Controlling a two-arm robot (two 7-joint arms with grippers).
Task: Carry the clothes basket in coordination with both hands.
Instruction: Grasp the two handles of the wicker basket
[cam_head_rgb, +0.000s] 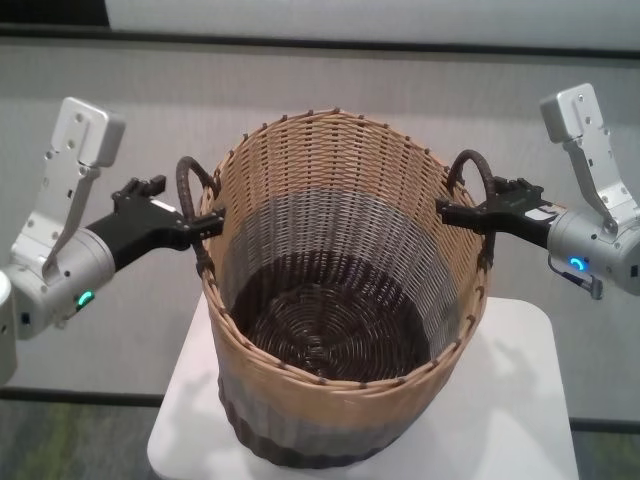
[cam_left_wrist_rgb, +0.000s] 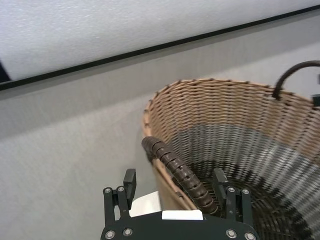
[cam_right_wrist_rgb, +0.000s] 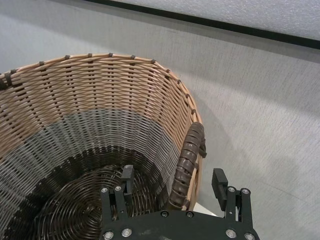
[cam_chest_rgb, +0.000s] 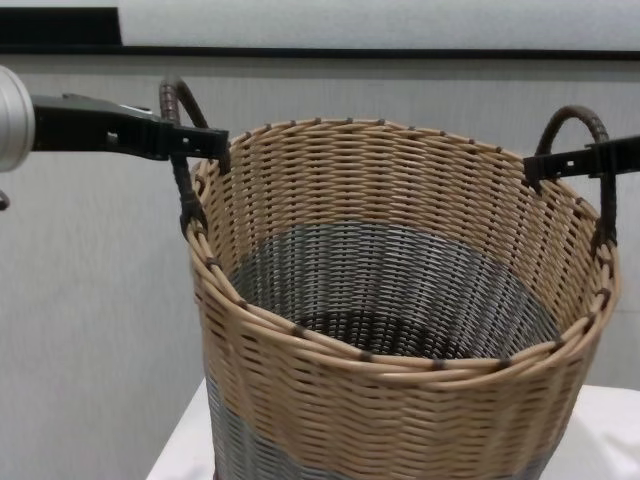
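The clothes basket (cam_head_rgb: 340, 250) stands upright and empty on a white table (cam_head_rgb: 520, 400); its wicker is tan at the top, grey in the middle and dark brown at the base. My left gripper (cam_head_rgb: 205, 225) is open at the left loop handle (cam_head_rgb: 190, 185). In the left wrist view the handle (cam_left_wrist_rgb: 165, 157) runs between the spread fingers (cam_left_wrist_rgb: 130, 180) without being pinched. My right gripper (cam_head_rgb: 450, 210) is open at the right loop handle (cam_head_rgb: 475, 170). The right wrist view shows that handle (cam_right_wrist_rgb: 190, 155) inside the open gripper (cam_right_wrist_rgb: 173, 177), one finger inside the rim and one outside.
The small white table has rounded corners and the basket covers much of it. Grey carpeted floor (cam_head_rgb: 330, 90) surrounds it, and a pale wall with a dark baseboard strip (cam_left_wrist_rgb: 150, 50) runs behind.
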